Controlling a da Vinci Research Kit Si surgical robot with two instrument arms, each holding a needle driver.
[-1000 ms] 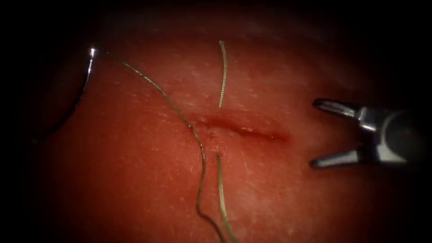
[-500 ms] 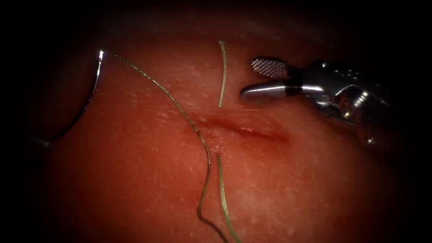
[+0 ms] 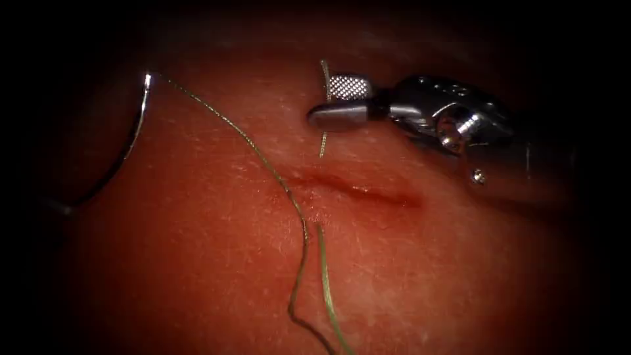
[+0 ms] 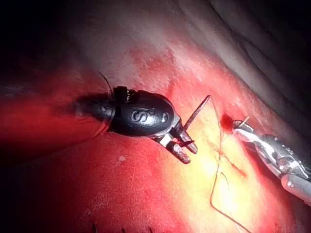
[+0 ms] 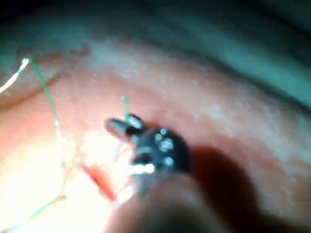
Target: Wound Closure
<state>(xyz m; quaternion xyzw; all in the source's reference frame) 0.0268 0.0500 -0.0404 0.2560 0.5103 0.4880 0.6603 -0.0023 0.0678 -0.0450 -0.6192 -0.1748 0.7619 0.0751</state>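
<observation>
As it lies under the endoscope, tissue (image 3: 197,263): a moist red surface, with the cut near its middle.

Right tool: it comes in from the right, above the cut.

Right claw (image 3: 321,102): spread open and holding nothing. The ridged face of its upper jaw is turned to the endoscope. The two tips stand to either side of the short thread end, one just beside it and one crossing it. I cannot tell whether they touch it.

Left claw (image 4: 190,154): in the left wrist view it is closed on the needle, near the end away from the thread. In the endoscope view that part sits in the dark at the far left.

Cut (image 3: 355,189): a shallow slit running left to right, wet and glistening along its right half.

Needle (image 3: 131,135): well to the left of the cut and out of the tissue. Its arc rises from the dark at the left to a bright end where the thread joins.

Thread (image 3: 263,164): it runs from the needle's bright end down and right past the left end of the cut, then kinks and leaves at the bottom edge. A second strand shows just below the cut and also runs to the bottom edge.

Short thread end (image 3: 322,141): it stands almost upright above the cut, with its foot at the tissue just above the cut's left part.
</observation>
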